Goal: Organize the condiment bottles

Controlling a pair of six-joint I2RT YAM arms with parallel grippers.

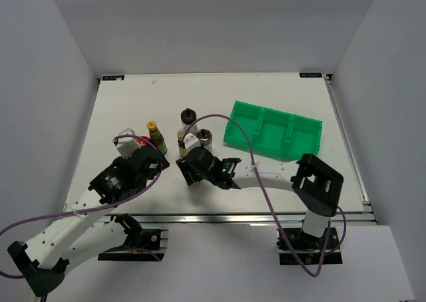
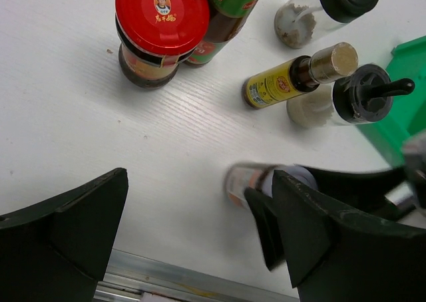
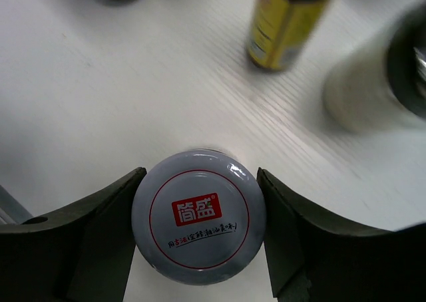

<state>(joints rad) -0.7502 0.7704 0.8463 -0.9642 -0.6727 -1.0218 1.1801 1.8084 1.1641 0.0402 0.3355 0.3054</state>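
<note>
Condiment bottles (image 1: 189,119) stand in a loose cluster a little left of the tabletop's middle, all upright with their long axes vertical and caps pointing up. The white-lidded jar (image 3: 198,215) is the one nearest the near edge. The right gripper (image 3: 200,172) has its two fingers (image 3: 100,229) pressed against opposite sides of the lid. The lid faces straight up at the wrist camera, its red printed label readable. Whether the jar's base touches the table cannot be told.

Toward the far edge are a small yellow-labelled bottle (image 2: 293,79), a clear spouted bottle (image 2: 356,99) and a clear black-capped bottle (image 2: 329,6). Nearer the left edge, a red-lidded jar (image 2: 162,16) stands just beside a dark yellow-capped bottle (image 1: 157,140).

The left gripper (image 2: 200,182) hangs above the table with its jaws spread wide and nothing between them.

A green bin (image 1: 266,147) lies toward the right edge, apart from the cluster. The tabletop (image 1: 120,102) is white with a fine straight grain. A metal rail (image 1: 219,217) runs along its near edge. Plain pale walls (image 1: 213,29) enclose it on three sides.
</note>
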